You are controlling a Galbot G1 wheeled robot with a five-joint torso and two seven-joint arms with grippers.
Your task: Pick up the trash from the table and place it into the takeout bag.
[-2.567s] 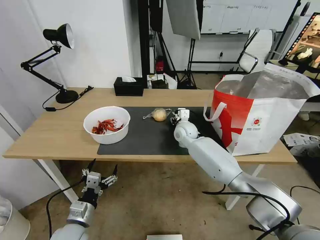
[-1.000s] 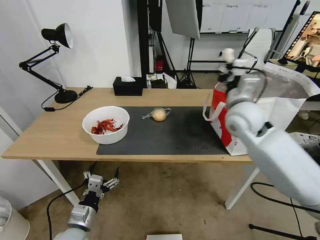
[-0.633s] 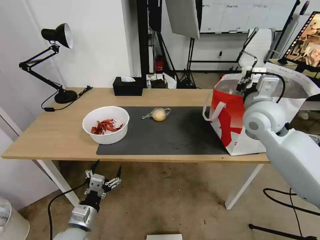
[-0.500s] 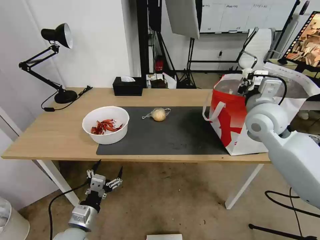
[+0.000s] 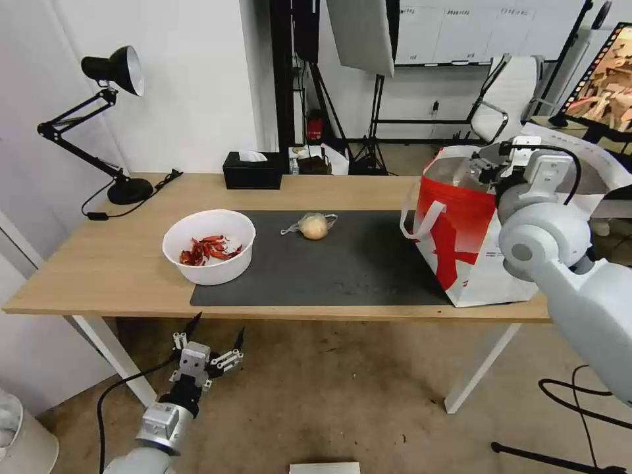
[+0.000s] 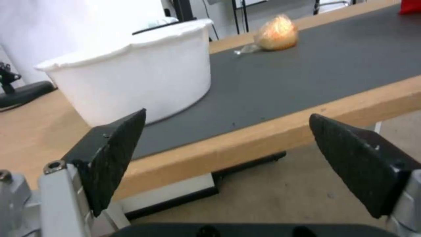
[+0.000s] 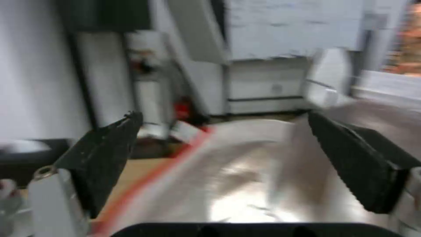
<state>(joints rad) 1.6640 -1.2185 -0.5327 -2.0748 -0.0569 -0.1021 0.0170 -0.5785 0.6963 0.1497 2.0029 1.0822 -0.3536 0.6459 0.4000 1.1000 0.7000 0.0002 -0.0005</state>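
Right gripper spread over the bag mouth, two pieces of trash left on the table.

Your right gripper (image 5: 486, 162) hangs above the open top of the takeout bag (image 5: 474, 257) at the right end of the table (image 5: 105, 263), its jaws wide apart with nothing between them; the right wrist view looks across at the foil lining, so it sits where anything let go would fall inside. You have the small clear bag (image 5: 314, 226) with its yellowish lump lying on the far part of the dark mat (image 5: 329, 270), well apart from the white bowl (image 5: 209, 245) of red chili shells at the mat's left edge (half on the wood). Your left gripper (image 5: 209, 347) waits below the near table edge, fingers wide and empty, pointed up toward the bowl.
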